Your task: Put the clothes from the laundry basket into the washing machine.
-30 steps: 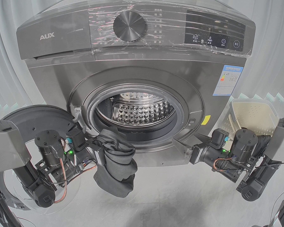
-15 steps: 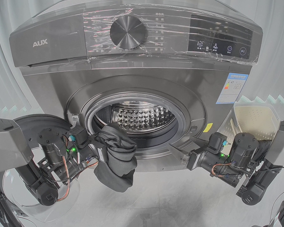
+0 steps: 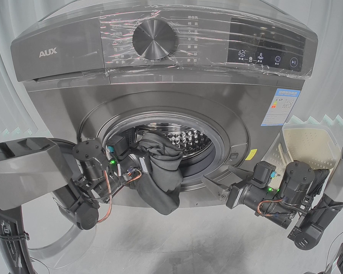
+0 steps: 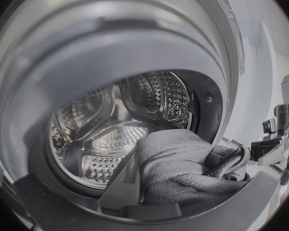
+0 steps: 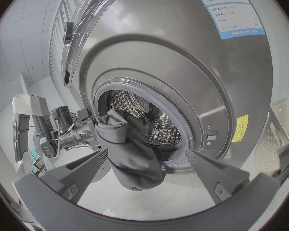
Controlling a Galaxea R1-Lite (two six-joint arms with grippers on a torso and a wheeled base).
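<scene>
The washing machine (image 3: pixel 167 77) stands in front of me with its drum (image 3: pixel 186 138) open. My left gripper (image 3: pixel 144 165) is at the left side of the drum mouth, shut on a dark grey garment (image 3: pixel 162 172). The top of the garment (image 4: pixel 183 164) lies inside the opening, and its lower part (image 5: pixel 131 158) hangs down over the front rim. My right gripper (image 3: pixel 221 177) is held open with nothing in it, below and to the right of the opening. The cream laundry basket (image 3: pixel 310 141) stands to the right of the machine.
The machine's round door (image 3: pixel 51 244) is swung open at the left, behind my left arm. Bare light floor (image 3: pixel 202 240) stretches in front of the machine. Pale curtains hang on both sides.
The left arm has moved the garment level, forward and to the right, further into the drum mouth. The head view moved a little closer early on. The right arm has barely moved.
</scene>
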